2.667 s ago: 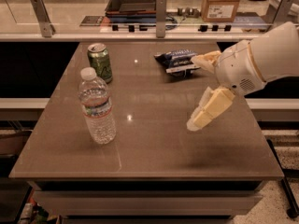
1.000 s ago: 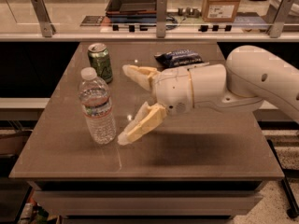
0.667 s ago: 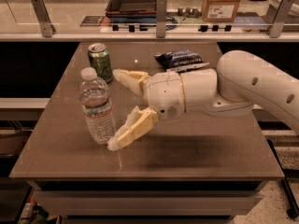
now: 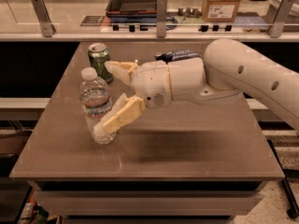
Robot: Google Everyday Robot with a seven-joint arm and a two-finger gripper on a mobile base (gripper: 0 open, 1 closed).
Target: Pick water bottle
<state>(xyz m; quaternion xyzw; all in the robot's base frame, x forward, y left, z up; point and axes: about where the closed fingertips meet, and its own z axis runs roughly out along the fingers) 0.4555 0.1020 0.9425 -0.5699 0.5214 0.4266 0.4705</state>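
Observation:
The water bottle (image 4: 95, 101), clear ribbed plastic with a white cap, stands upright at the left of the brown table (image 4: 187, 143). My gripper (image 4: 103, 97) is open and has reached the bottle from the right. One cream finger (image 4: 120, 71) extends behind the bottle, level with its shoulder. The other finger (image 4: 120, 117) crosses in front of its lower half. The bottle stands between the two fingers, still resting on the table. The white arm stretches in from the right edge of the view.
A green soda can (image 4: 99, 59) stands just behind the bottle, close to the far finger. A dark snack bag (image 4: 180, 55) lies at the table's back, partly hidden by the arm. Beyond the table is a counter with a black tray (image 4: 133, 3) and a cardboard box (image 4: 223, 3).
The gripper has moved left across the table, from the right side to the bottle. Its open fingers now stand on either side of the bottle. The bottle and can have not moved.

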